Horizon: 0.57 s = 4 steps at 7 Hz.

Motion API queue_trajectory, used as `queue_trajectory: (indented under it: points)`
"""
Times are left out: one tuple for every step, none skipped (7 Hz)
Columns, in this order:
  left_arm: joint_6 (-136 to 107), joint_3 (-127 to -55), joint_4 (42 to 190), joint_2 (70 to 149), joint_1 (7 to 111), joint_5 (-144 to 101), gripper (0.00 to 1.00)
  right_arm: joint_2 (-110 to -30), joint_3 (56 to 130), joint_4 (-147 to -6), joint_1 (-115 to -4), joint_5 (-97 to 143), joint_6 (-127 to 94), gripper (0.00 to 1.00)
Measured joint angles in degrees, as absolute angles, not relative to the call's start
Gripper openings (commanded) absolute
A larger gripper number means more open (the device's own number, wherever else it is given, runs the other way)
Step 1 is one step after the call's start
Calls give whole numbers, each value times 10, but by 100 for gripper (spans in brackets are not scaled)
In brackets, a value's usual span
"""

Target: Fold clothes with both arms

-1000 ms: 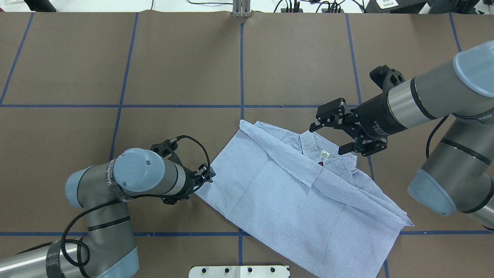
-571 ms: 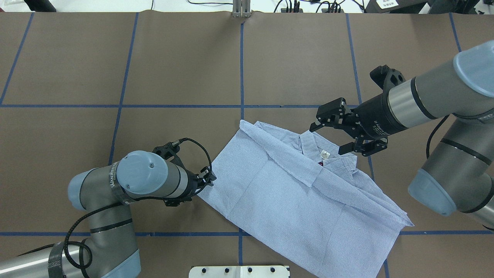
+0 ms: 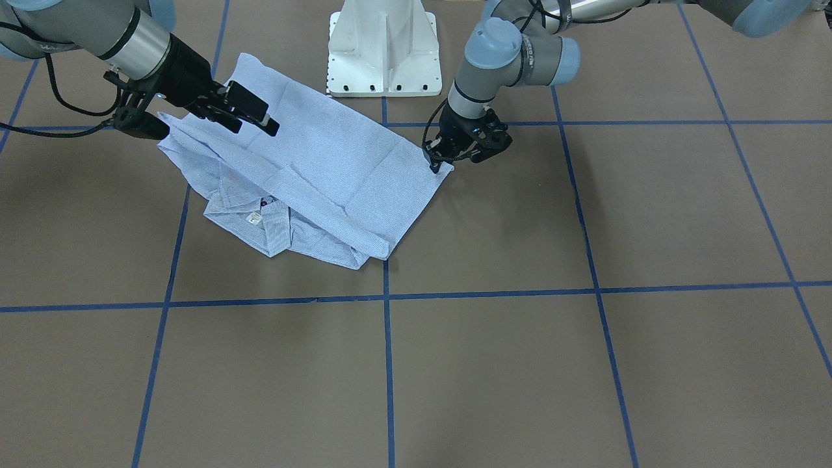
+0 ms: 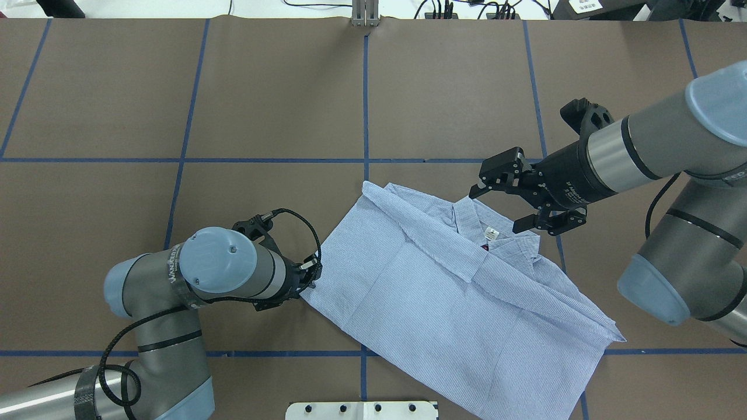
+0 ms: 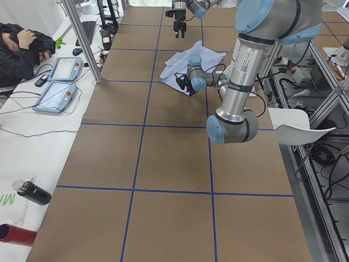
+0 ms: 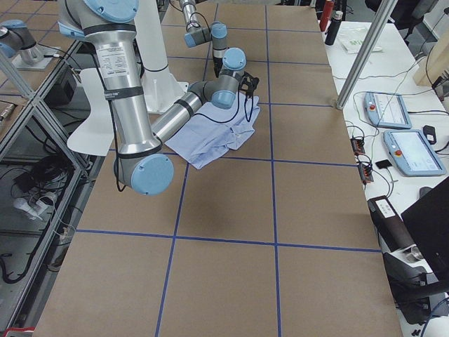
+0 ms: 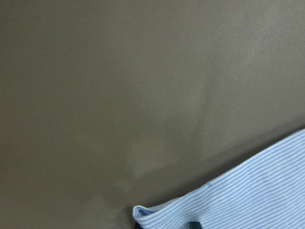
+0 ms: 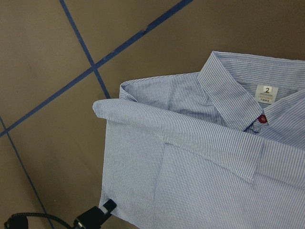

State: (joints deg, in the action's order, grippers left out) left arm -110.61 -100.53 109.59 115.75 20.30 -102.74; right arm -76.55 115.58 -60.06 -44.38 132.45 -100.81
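Note:
The light blue striped shirt (image 4: 455,297) lies partly folded on the brown table, collar and white label (image 4: 491,234) toward the far right. My left gripper (image 4: 311,281) sits low at the shirt's left corner and is closing on that corner (image 3: 434,166). In the left wrist view the curled corner (image 7: 143,211) fills the bottom edge. Hovering high above the shirt, my right gripper (image 4: 497,207) is open and holds nothing. Its wrist view looks down on the collar (image 8: 228,90), the label and a red button (image 8: 261,118).
The white pedestal base (image 3: 381,49) stands at the table's near edge behind the shirt. Blue tape lines (image 4: 365,105) grid the brown table. A person (image 5: 22,43) sits at a side desk with control tablets (image 5: 57,82) beyond the table's far edge.
My left gripper has barely moved and stays at the shirt's left corner. The right arm and the shirt have stayed put.

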Motion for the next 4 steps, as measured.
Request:
queue_trajectory:
  points:
    - [-1109, -1007, 1095, 1158, 203, -1027, 0, -766, 1155, -601, -444, 1325, -1008, 100]
    - [-1120, -1010, 1094, 1158, 204, -1028, 0, -766, 1155, -601, -445, 1325, -1008, 100]
    - [-1136, -1011, 1093, 1159, 207, -1028, 0, -766, 1155, -601, -447, 1325, -1008, 100]
    - [-1142, -1012, 1092, 1159, 219, -1029, 0, -765, 1156, -600, -453, 1324, -1004, 100]
